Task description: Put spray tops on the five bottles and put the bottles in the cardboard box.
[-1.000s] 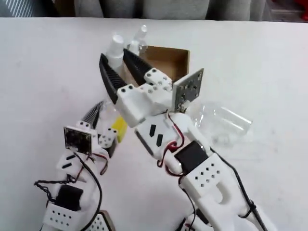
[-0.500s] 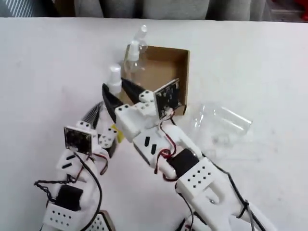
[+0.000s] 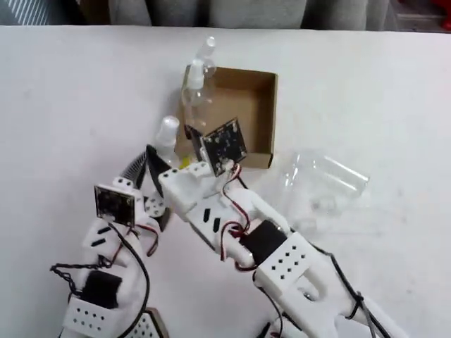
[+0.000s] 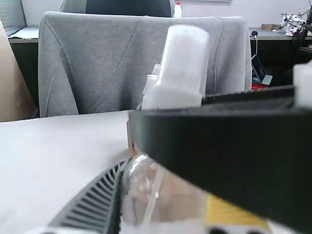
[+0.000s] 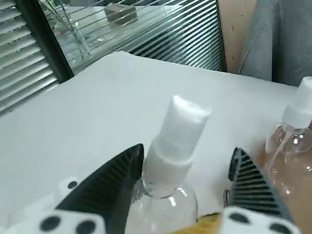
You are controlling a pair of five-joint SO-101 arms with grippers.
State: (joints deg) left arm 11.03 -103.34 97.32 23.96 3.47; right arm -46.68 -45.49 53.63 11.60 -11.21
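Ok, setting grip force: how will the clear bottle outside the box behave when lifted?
The bottle looks empty, so probably light. Its smooth clear plastic may slip or dent in the right pincer. Tall and narrow, it likely tips easily.

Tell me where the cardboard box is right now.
In the high view the cardboard box lies open just beyond the right end effector, with clear bottles lying to its right.

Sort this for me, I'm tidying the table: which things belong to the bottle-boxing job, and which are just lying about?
Job:
bottle with spray top, between the arms
two more bottles, topped, at the box's corner
box
clear bottles lying to its right

Lying about:
nothing that I can tell
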